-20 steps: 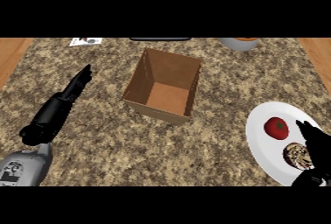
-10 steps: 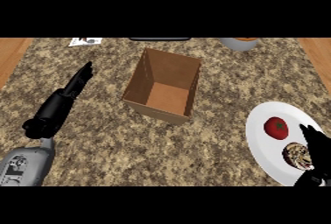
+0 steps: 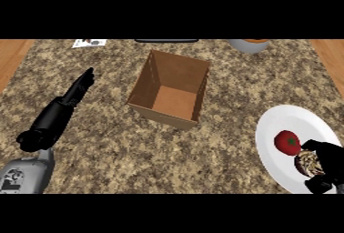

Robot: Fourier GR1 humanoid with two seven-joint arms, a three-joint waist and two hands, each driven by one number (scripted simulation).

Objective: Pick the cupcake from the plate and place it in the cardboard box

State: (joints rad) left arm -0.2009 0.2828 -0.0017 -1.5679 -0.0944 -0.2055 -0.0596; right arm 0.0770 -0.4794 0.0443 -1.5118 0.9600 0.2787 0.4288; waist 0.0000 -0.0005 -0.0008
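1. Cupcake (image 3: 306, 163) sits on the white plate (image 3: 285, 119) near the table's (image 3: 222, 150) front right corner, just beside a red tomato (image 3: 287, 142) on the same plate.
2. Right hand (image 3: 331, 157) is over the plate's right side, fingers and thumb curled round the cupcake and hiding part of it. Can't tell if the cupcake is off the plate.
3. Cardboard box (image 3: 149, 86) stands open-topped mid-table, toward the far edge, well apart from the plate.
4. Left hand (image 3: 64, 107) is over the table's left side, fingers straight and pointing toward the far edge, holding nothing.
5. Grey bowl (image 3: 249, 44) is at the far edge, right of the box.
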